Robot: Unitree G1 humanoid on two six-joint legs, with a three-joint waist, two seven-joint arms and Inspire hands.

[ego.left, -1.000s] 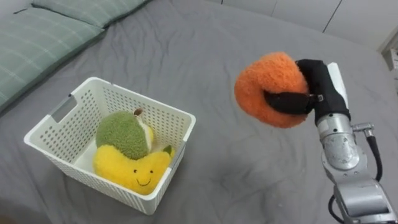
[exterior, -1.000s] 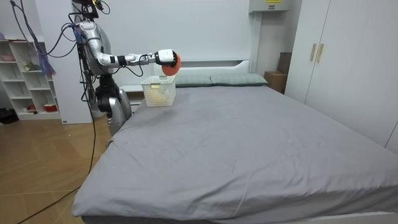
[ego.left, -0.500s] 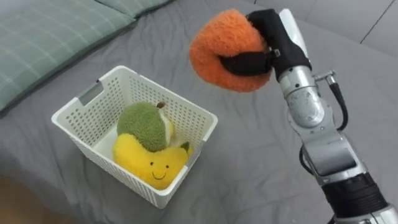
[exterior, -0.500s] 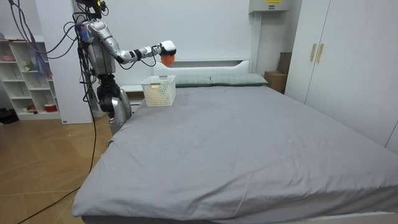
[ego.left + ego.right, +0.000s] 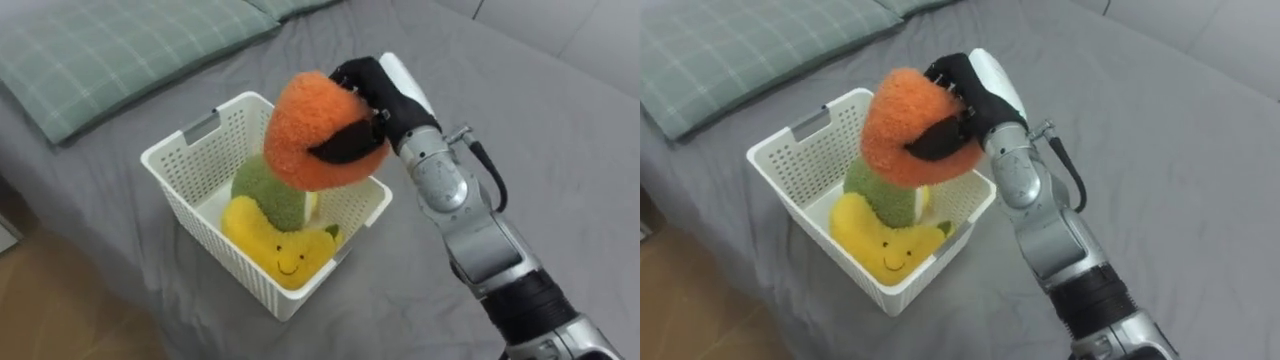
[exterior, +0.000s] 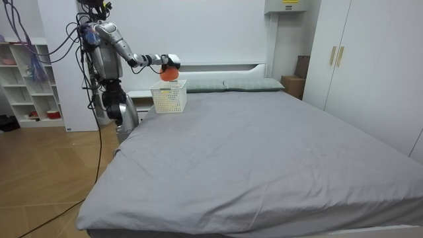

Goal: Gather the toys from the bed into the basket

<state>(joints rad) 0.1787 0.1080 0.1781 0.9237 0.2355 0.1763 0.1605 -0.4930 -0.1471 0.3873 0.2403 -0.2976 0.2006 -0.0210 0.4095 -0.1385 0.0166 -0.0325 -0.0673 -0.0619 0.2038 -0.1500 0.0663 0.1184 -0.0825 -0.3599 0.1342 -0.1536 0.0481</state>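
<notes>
Just below our right hand (image 5: 388, 92) stands the white basket (image 5: 190, 170) on the bed (image 5: 570, 140), with a green toy (image 5: 268, 195) and a yellow toy (image 5: 280, 255) inside. The hand is curled around the orange plush toy (image 5: 305, 125), holding it above them. We judge the drop comes next: loosen the grip so it falls inside.

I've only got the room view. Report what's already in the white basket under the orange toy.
Observer: Two toys lie in the basket: a green plush behind a yellow plush with a smiling face.
Operator: Give me the grip.
Observer: The right hand has its thumb and fingers curled round the orange plush.
Operator: Confirm it's over the basket.
Observer: It hangs over the basket's far side, above the green plush; I cannot tell whether they touch.
</notes>
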